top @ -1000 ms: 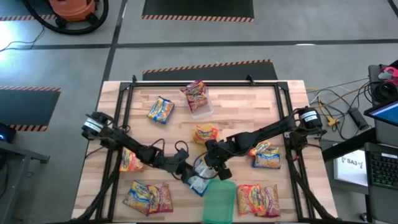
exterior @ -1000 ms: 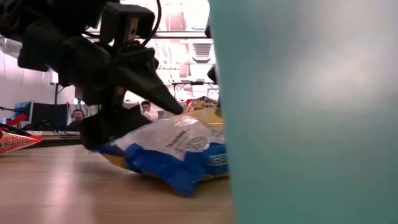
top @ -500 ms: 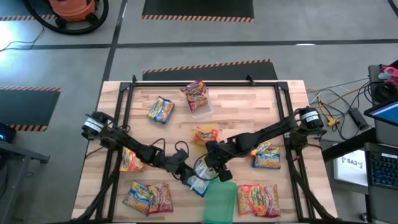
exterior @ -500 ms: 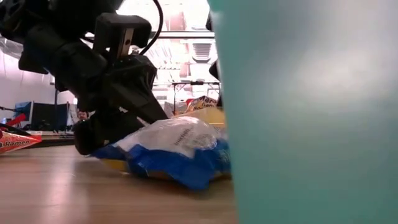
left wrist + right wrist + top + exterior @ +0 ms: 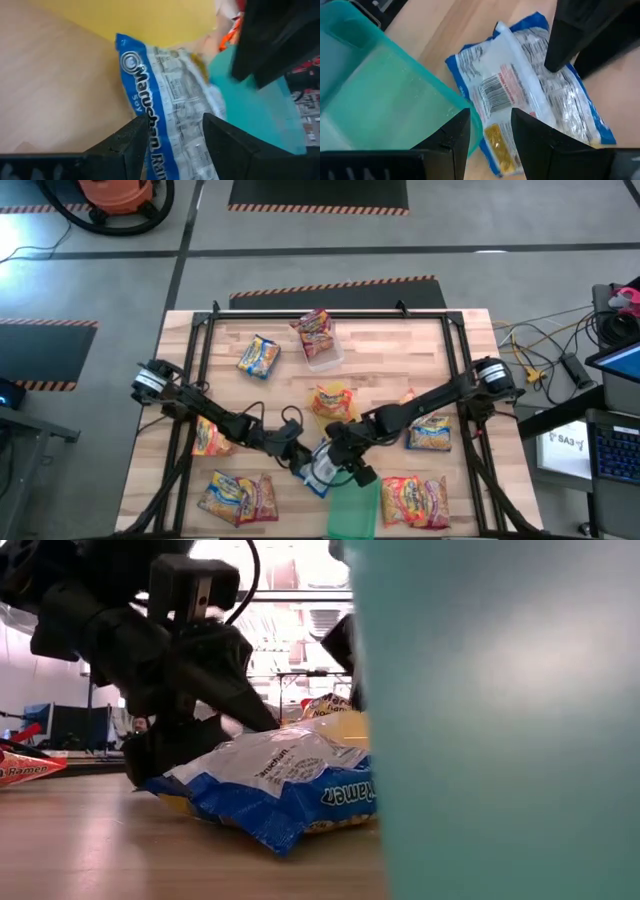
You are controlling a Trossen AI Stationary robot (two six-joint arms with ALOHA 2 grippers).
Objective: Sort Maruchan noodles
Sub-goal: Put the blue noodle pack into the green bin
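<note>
A blue and white Maruchan noodle packet (image 5: pixel 320 472) lies on the wooden table, print side up, just left of a green tray (image 5: pixel 352 515) at the near edge. My left gripper (image 5: pixel 175 122) reaches in from the left and is part open around the packet's left end. My right gripper (image 5: pixel 490 117) comes from the right and stands open just above the packet's end nearest the tray. In the low view the packet (image 5: pixel 270 785) rests on the table, with the tray's wall (image 5: pixel 500 740) hiding its right end. My left gripper has the packet's left end (image 5: pixel 172 132) between its two fingers; one finger (image 5: pixel 250 705) lies slanting on top and the other sits low at the end. It comes from the table's left, slanting down. The packet's underside stays on the table. My right gripper: I cannot tell whether it touches the packet.
Other noodle packets lie around: far left (image 5: pixel 258 356), on a clear tray (image 5: pixel 322 352), on a yellow tray (image 5: pixel 330 395), at the right (image 5: pixel 430 430), near right (image 5: pixel 415 500), near left (image 5: pixel 238 497) and under the left arm (image 5: pixel 208 438). A black frame (image 5: pixel 330 313) rims the table.
My right gripper has moved toward the table's near edge, ending over the blue packet beside the green tray. The packet has shifted slightly on the table; its near blue edge now faces the low camera more fully.
</note>
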